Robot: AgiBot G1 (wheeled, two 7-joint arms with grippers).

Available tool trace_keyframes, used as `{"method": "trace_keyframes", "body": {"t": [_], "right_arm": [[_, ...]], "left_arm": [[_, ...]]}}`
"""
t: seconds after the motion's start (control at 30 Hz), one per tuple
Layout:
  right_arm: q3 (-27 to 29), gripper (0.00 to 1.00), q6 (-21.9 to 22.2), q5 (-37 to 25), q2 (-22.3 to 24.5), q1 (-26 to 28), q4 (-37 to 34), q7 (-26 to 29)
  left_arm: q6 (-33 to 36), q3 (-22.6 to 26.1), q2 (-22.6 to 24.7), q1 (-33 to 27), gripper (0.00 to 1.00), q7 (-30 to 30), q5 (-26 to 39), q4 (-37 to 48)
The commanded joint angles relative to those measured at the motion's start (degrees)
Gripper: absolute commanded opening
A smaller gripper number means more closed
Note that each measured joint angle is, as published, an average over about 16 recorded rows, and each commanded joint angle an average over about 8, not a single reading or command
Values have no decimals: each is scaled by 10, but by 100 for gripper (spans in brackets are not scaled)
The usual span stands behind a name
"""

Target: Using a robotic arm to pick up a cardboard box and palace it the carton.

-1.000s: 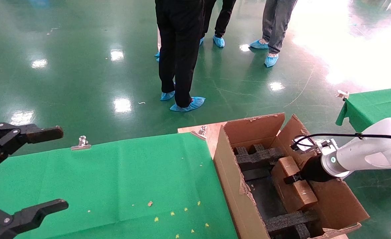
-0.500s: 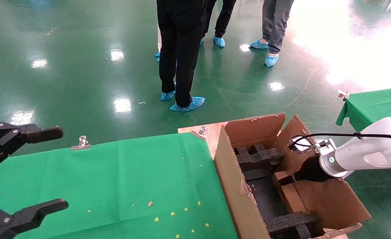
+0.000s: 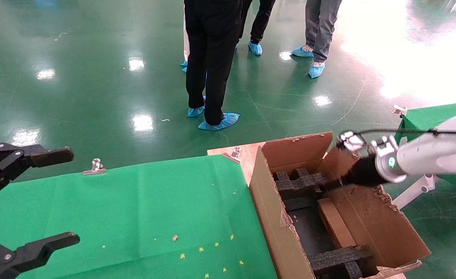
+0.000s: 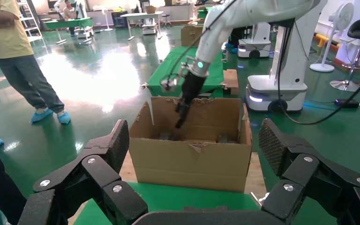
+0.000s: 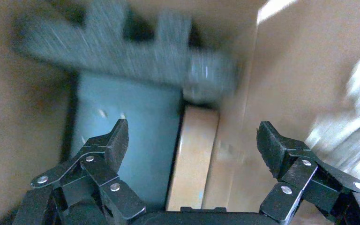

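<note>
The small cardboard box (image 3: 334, 223) stands on its edge inside the carton (image 3: 274, 217), against the right-hand wall, between two black foam blocks. It also shows in the right wrist view (image 5: 194, 159), free of the fingers. My right gripper (image 5: 192, 136) is open and empty, its fingers still inside the carton's far end. Its white arm (image 3: 433, 159) reaches in from the right. The left wrist view shows that gripper (image 4: 180, 117) reaching into the carton (image 4: 192, 157). My left gripper (image 3: 71, 195) is open and empty at the far left.
Black foam blocks lie at the carton's far end (image 3: 299, 182) and near end (image 3: 338, 259). A green-covered table (image 3: 135, 213) sits left of the carton, with a metal clip (image 3: 95, 166). A second green table (image 3: 433, 120) is at right. People (image 3: 212, 58) stand behind.
My right gripper let go of the cardboard box, which now rests on edge in the carton, and is rising, its fingers still inside the carton. The left arm has not moved.
</note>
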Motion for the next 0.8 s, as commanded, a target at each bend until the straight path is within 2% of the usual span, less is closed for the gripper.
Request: {"method": "trace_keyframes", "body": {"t": [0.03, 0.17, 0.3, 0.53, 0.67, 0.8], "right_arm": [[2, 100, 0, 0, 5, 17, 13, -2], [18, 100, 16, 6, 42, 54, 106, -17], [36, 100, 44, 17, 97, 77, 236, -23], [61, 100, 88, 48, 183, 84, 460, -19], [72, 100, 100, 71, 210, 74, 538, -41], [77, 100, 103, 83, 220, 70, 569, -50]], "left_arm": [[0, 0, 0, 0, 100, 0, 0, 0], [0, 0, 0, 0, 100, 0, 0, 0], [0, 0, 0, 0, 100, 0, 0, 0], [0, 0, 0, 0, 100, 0, 0, 0], [0, 0, 0, 0, 100, 0, 0, 0], [0, 0, 0, 0, 100, 0, 0, 0]]}}
